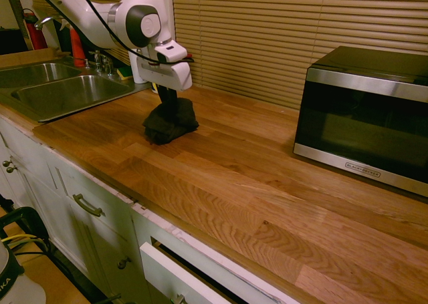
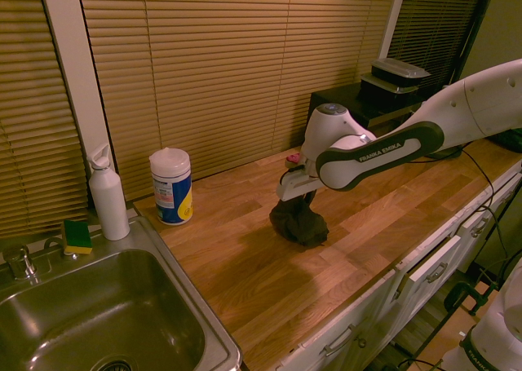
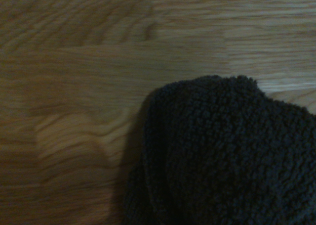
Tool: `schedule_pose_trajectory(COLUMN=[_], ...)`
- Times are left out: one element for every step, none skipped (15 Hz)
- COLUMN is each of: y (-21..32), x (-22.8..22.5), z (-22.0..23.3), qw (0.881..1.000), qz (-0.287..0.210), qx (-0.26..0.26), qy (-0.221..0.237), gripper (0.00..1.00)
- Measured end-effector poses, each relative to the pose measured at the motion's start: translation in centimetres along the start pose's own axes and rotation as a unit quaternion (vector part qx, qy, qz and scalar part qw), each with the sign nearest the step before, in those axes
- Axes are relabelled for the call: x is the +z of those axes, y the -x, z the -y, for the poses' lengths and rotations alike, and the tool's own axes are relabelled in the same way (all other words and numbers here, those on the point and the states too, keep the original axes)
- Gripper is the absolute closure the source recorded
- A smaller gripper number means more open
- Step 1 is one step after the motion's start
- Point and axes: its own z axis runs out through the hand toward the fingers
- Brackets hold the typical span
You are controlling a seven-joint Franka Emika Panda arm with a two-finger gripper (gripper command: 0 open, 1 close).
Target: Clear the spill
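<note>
The hand points straight down, clamped on a bunched dark fleecy cloth resting on the wood-plank counter left of frame centre. Bare counter spreads right toward the microwave; no spill specks are discernible.

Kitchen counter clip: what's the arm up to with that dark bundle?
The white arm's gripper points straight down and is shut on a dark fuzzy cloth, bunched into a lump whose bottom rests on the wooden countertop between the sink and the microwave. It looks like a wiping pass. No spill specks can be made out in any view; the wood around the cloth looks clean.
</note>
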Motion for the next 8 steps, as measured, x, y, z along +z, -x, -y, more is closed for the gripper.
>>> schedule_pose_trajectory(y=[1.1, 2.2, 3.4, 4.7, 5.8, 6.9, 7.9, 8.8], x=[-0.2, -0.4, -0.5, -0.6, -0.7, -0.8, -0.9, -1.1], z=[0.6, 1.2, 1.8, 2.5, 3.2, 4.0, 4.9, 5.8], qw=[1.000, 1.000, 1.000, 1.000, 0.999, 0.999, 0.999, 0.999], qz=[0.000, -0.002, -0.002, 0.000, 0.001, 0.003, 0.005, 0.007], qx=[-0.007, -0.015, -0.022, -0.029, -0.035, -0.040, -0.044, -0.047], qy=[-0.001, -0.002, -0.003, -0.003, -0.006, -0.009, -0.012, -0.016], gripper=[1.00, 1.00, 1.00, 1.00, 1.00, 1.00, 1.00, 1.00])
